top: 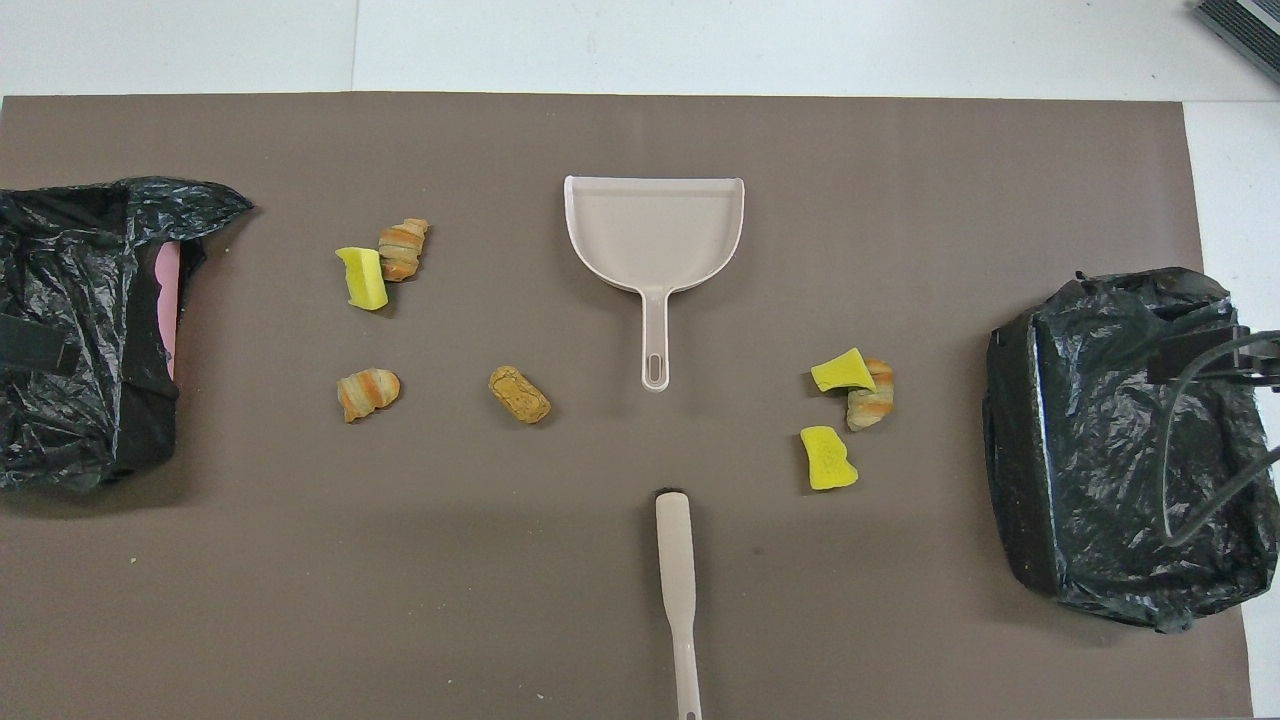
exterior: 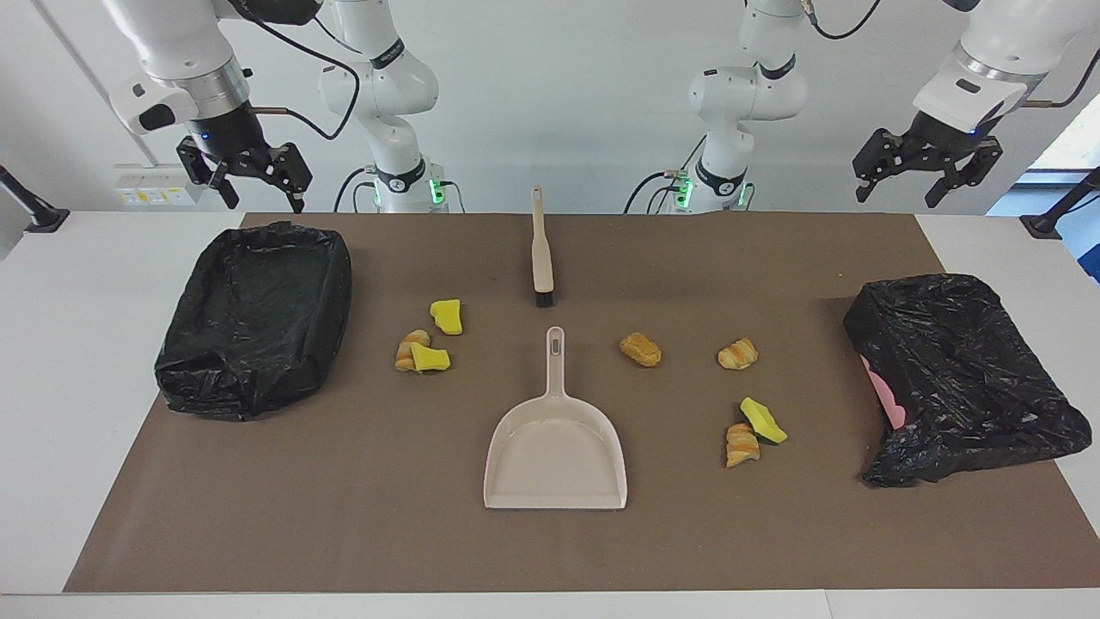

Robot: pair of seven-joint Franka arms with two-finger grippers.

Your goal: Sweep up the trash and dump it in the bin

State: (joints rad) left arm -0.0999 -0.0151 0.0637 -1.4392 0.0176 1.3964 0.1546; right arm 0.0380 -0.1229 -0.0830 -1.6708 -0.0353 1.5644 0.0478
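Both the left gripper [exterior: 926,172] and right gripper [exterior: 249,176] hung with fingers apart and empty, each over its own end of the table, while your trash [exterior: 640,349] lay in loose clusters on the mat on either side of the dustpan [exterior: 555,460]. The brush [exterior: 541,254] lay flat (handle toward the robots), so a shallow pinch could have slipped, and the light pieces probably would have rolled past the pan's lip instead of reaching a bin [exterior: 253,318].

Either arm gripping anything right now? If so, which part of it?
Nothing is held. The left gripper and right gripper hang open and empty above the table's corners; brush and dustpan lie untouched on the mat.
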